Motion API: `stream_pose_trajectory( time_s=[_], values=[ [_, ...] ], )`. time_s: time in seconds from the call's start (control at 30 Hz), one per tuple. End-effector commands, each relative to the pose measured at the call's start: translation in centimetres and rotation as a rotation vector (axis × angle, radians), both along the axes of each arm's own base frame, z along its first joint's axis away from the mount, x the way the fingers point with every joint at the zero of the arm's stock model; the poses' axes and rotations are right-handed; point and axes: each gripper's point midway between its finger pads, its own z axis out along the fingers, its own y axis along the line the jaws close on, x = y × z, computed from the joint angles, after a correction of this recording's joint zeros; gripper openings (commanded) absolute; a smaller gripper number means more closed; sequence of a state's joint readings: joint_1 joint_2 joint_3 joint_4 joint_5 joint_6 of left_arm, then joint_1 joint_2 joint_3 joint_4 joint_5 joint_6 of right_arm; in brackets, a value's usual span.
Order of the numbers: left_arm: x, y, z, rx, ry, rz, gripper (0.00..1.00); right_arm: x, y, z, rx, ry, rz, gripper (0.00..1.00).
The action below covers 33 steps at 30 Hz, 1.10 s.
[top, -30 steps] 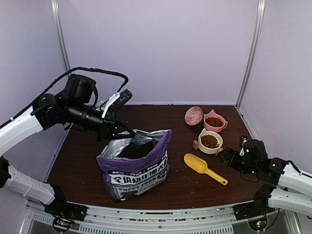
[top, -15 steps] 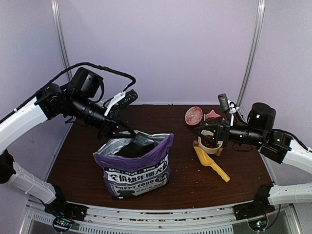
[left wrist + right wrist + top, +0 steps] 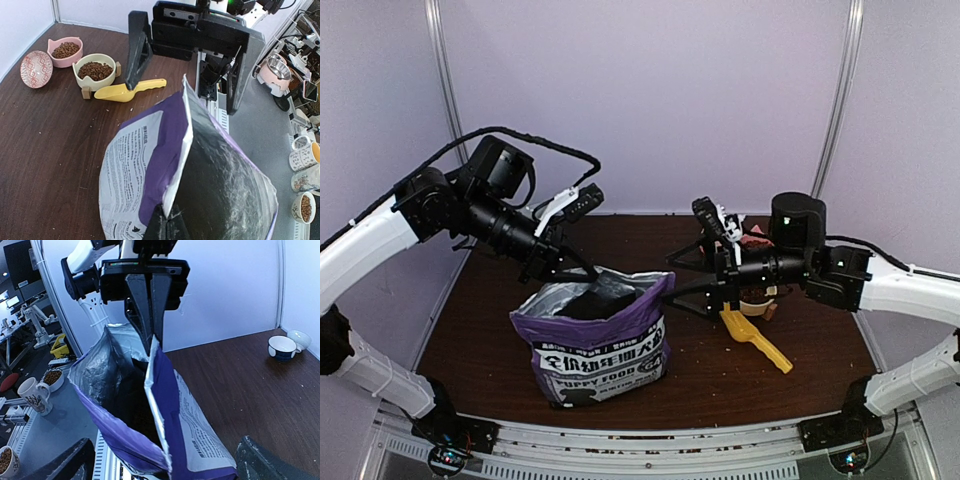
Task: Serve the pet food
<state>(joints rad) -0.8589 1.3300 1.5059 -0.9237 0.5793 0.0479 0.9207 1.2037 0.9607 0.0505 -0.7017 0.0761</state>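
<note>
The pet food (image 3: 95, 71) fills a cream bowl (image 3: 111, 63) and a pink bowl (image 3: 76, 41) at the back right. The purple bag (image 3: 600, 345) stands open at centre front; its inside is dark. My left gripper (image 3: 582, 268) is shut on the bag's far-left rim, which also shows in the left wrist view (image 3: 167, 225). My right gripper (image 3: 685, 276) is wide open at the bag's right rim; in the right wrist view (image 3: 167, 467) the bag (image 3: 195, 425) lies between its spread fingers (image 3: 65, 465). The yellow scoop (image 3: 757, 343) lies on the table under my right arm.
A red-patterned bowl (image 3: 36, 68) lies left of the pink bowl. Two small bowls (image 3: 282, 346) stand at the table's far left corner. Loose crumbs dot the brown table (image 3: 490, 320). Mugs and bowls (image 3: 305, 155) stand beyond the table's front rail.
My right arm has swung left from the table's right side, over the bowls and scoop, to the bag's right rim, jaws open. My left gripper keeps its hold.
</note>
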Motion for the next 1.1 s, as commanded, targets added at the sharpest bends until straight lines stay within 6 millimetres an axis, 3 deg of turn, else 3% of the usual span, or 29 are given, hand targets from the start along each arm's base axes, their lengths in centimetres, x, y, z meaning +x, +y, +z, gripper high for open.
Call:
stream_pose_trajectory(
  time_s=[0.0, 0.17, 0.4, 0.53, 0.6, 0.7, 0.77, 0.93, 1.07],
  values=[
    [0.4, -0.6, 3.0, -0.086, -0.063, -0.015, 0.0, -2.1, 1.4, 2.3, 0.06, -0.064, 0.127, 1.0],
    [0.3, -0.9, 2.9, -0.089, -0.044, -0.023, 0.0, -2.5, 2.3, 0.1, -0.025, -0.058, 0.165, 1.0],
    [0.2, -1.3, 3.2, -0.111, -0.027, -0.033, 0.0, -2.2, 3.2, -1.3, -0.105, -0.126, 0.141, 0.99],
    [0.0, -1.3, 3.2, -0.113, -0.013, -0.035, 0.11, -2.1, 3.9, -1.8, -0.143, -0.198, 0.109, 0.96],
    [-0.2, -1.3, 2.9, -0.111, 0.006, -0.044, 0.24, -1.9, 4.1, -1.3, -0.128, -0.207, 0.093, 0.82],
    [-0.7, -1.3, 2.2, -0.101, 0.04, -0.054, 0.6, -1.2, 4.0, -0.7, -0.124, -0.219, 0.044, 0.55],
    [-0.9, -1.1, 1.6, -0.08, 0.055, -0.055, 0.75, -0.9, 3.7, -0.1, -0.115, -0.232, 0.02, 0.43],
    [-1.6, -0.8, -0.2, 0.003, 0.057, -0.061, 0.86, -0.7, 3.3, 0.9, -0.089, -0.223, -0.013, 0.1],
    [-2.7, -0.8, -0.7, 0.043, 0.064, -0.09, 0.92, -0.4, 3.1, 1.1, -0.089, -0.209, -0.034, 0.05]
  ],
)
